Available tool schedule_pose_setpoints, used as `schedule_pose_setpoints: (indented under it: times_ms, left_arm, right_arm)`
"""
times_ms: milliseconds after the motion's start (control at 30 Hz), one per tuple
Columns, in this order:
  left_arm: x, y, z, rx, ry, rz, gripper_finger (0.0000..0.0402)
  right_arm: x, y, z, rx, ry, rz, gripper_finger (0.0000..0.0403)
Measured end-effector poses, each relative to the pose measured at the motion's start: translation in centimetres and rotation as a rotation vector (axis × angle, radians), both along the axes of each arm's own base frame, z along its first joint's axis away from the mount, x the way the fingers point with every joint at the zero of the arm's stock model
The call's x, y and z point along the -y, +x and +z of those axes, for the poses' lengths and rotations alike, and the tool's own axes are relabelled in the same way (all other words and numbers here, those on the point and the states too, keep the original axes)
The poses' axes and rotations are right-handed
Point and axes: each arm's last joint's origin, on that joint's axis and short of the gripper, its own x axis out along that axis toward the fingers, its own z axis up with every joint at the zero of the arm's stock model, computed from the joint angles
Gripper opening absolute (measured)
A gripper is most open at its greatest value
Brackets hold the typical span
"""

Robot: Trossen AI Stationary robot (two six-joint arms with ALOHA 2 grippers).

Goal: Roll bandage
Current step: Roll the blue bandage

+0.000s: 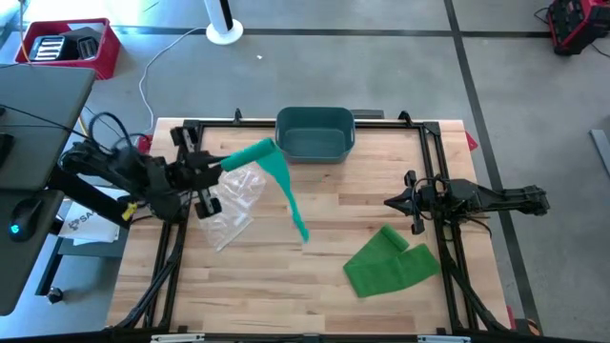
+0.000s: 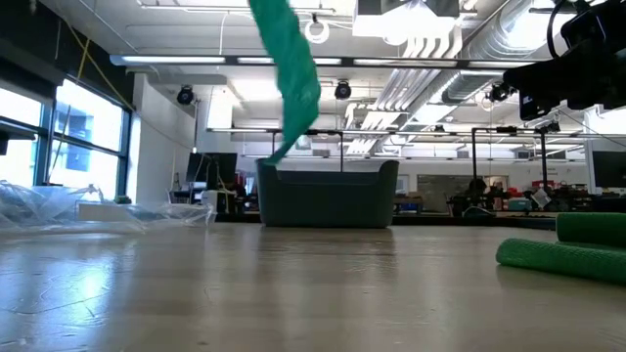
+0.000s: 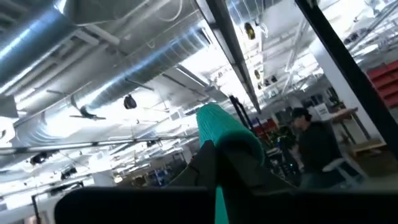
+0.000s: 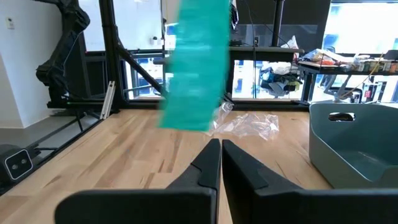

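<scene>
From above, the left gripper [image 1: 221, 164] pinched a teal bandage roll [image 1: 250, 155] over the table's [image 1: 315, 286] left side, its loose tail [image 1: 291, 205] trailing down. The right gripper [image 1: 391, 202] waited pressed together at the right, near a green bandage [image 1: 389, 264].

At table level, the tail [image 2: 290, 73] hung before a teal bin [image 2: 327, 195].

The left wrist showed the roll [image 3: 229, 129] clamped, a person [image 3: 317, 146] beyond.

The right wrist's fingers [image 4: 208, 165] were shut; plastic wrap [image 4: 252, 124] lay ahead.

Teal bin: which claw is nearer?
Right. The left claw, shut on the teal bandage, is held high, farther from the teal bin; the right claw waits lower and nearer, shut.
</scene>
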Motion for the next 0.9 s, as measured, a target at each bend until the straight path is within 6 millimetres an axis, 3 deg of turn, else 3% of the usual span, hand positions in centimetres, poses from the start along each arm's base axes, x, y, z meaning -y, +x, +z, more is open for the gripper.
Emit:
schedule_pose_setpoints:
  times_ms: [133, 233, 500, 733, 900]
  left_arm:
    - [0.4, 0.8, 1.9, -0.116, 0.047, -0.033, 0.0]
    - [1.3, 2.1, 2.1, -0.183, 0.058, -0.062, 0.0]
    - [5.4, 4.9, 0.4, -0.284, 0.096, -0.151, 0.0]
    - [8.8, 5.0, -1.5, -0.4, 0.092, -0.135, 0.0]
    - [10.2, 5.1, -3.3, -0.515, 0.044, -0.137, 0.0]
  right_arm:
    - [0.0, 0.0, 0.0, 0.0, 0.0, 0.0, 0.0007]
    - [0.0, 0.0, 0.0, 0.0, 0.0, 0.0, 0.0007]
    - [0.0, 0.0, 0.0, 0.0, 0.0, 0.0, 0.0007]
    - [0.1, 0.0, 0.1, 0.005, 0.007, -0.033, 0.0007]
    - [-0.1, 0.0, 0.5, 0.022, 0.4, 0.056, 0.0007]
